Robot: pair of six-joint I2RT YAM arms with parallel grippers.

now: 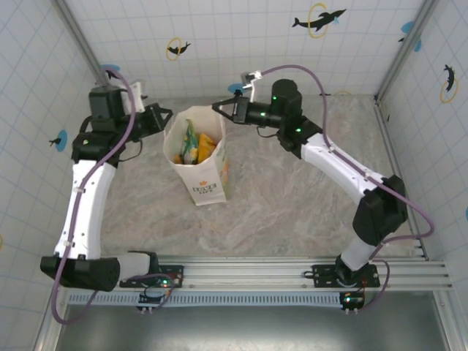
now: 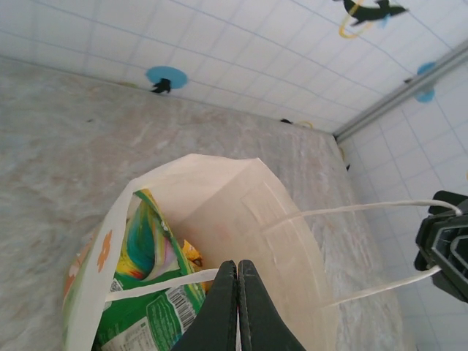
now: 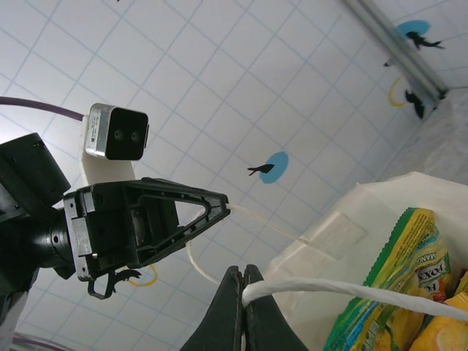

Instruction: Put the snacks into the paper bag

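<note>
Pinching the thin white loop handles (image 3: pixel 329 287), the left hand (image 1: pixel 168 115) and the right hand (image 1: pixel 219 107) are each clamping shut on one loop of the tall cream-white paper bag (image 1: pixel 206 183) standing on the desk (image 1: pixel 307 212). Light, soft and easily creased, the bag is probably handling best by those handles. Inside it, colourful flat snack packets (image 1: pixel 191 145), green, yellow and orange, are sitting, likely slippery.

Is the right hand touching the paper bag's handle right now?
Touching. The right wrist view shows the right hand shut on the white loop handle of the paper bag, the cord coming straight out from between its closed fingers.
</note>
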